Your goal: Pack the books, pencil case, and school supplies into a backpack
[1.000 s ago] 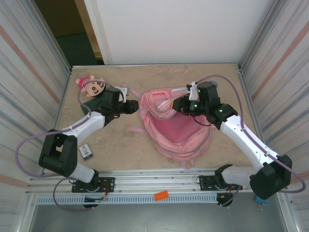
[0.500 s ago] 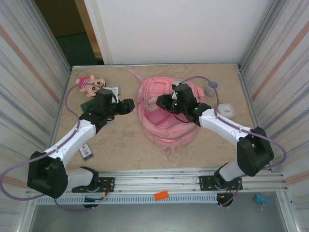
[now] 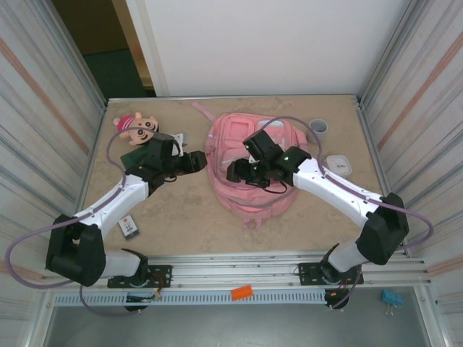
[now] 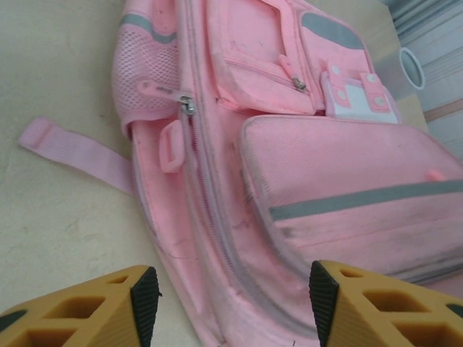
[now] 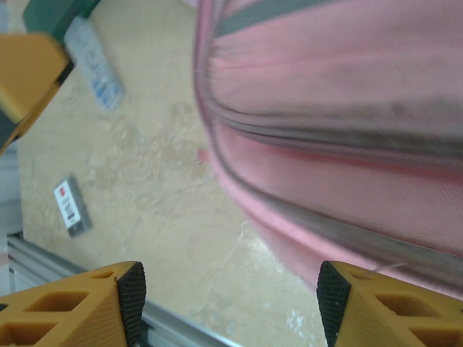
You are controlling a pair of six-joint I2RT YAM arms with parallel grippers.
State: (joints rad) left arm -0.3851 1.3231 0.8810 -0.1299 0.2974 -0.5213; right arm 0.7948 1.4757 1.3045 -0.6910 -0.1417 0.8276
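Observation:
The pink backpack [image 3: 231, 137] lies front-up in the middle of the table, its main zip [image 4: 187, 105] showing along the side. My left gripper [image 3: 203, 160] is open at the backpack's left edge, with pink fabric [image 4: 239, 238] between its jaws and nothing gripped. Over the backpack's lower left side my right gripper [image 3: 231, 172] hangs open and empty, the backpack's rim [image 5: 325, 108] just beyond it. The dark green pencil case [image 3: 132, 156] sits partly under my left arm. A slim grey-blue stick [image 5: 94, 61] and a black-and-white card [image 3: 129, 226] lie on the table. The books are out of view.
A pink-capped plush doll [image 3: 136, 129] lies at the back left. A grey cup [image 3: 319, 127] and a small white object [image 3: 338, 163] stand right of the backpack. A loose pink strap [image 4: 76, 148] trails left. The metal rail [image 5: 43, 264] runs along the near edge.
My right gripper has opened, let go of the backpack's edge and swung left and nearer. The backpack has shifted back and settled flat. My left gripper has stayed beside the backpack.

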